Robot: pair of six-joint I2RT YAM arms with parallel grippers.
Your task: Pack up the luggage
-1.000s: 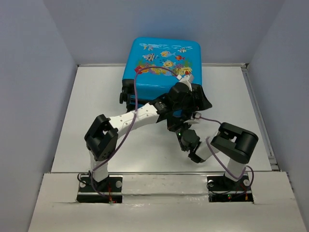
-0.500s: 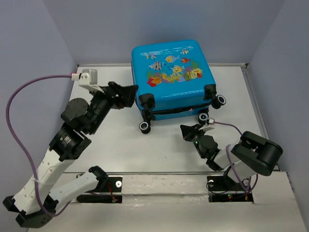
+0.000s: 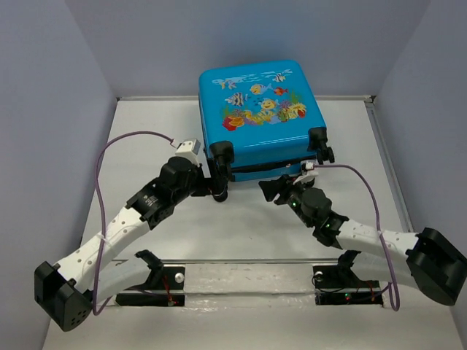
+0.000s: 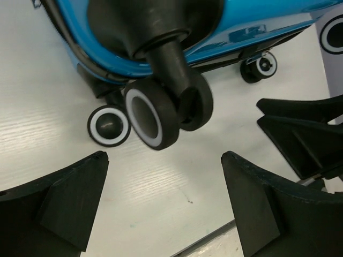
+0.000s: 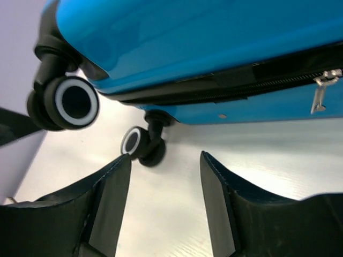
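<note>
The luggage (image 3: pixel 255 109), a bright blue hard-shell suitcase with a fish print on top, lies closed at the back of the table. My left gripper (image 3: pixel 211 184) is raised at its near left corner. In the left wrist view this gripper (image 4: pixel 163 158) is wide open and empty, a black-and-white wheel (image 4: pixel 153 118) just ahead of it. My right gripper (image 3: pixel 273 189) is in front of the near edge, open and empty. The right wrist view shows this gripper (image 5: pixel 165 158) under the zip seam (image 5: pixel 257 85), close to a small wheel (image 5: pixel 136 142).
The white table (image 3: pixel 146 146) is boxed in by grey walls, with a raised rail (image 3: pixel 394 182) along its right side. A metal zip pull (image 5: pixel 320 91) hangs at the suitcase seam. Both arm bases stand on the near ledge (image 3: pixel 241 270).
The suitcase turned a little, then stayed put. My left arm swung out left and came back down to the wheels. My right gripper reached forward and opened.
</note>
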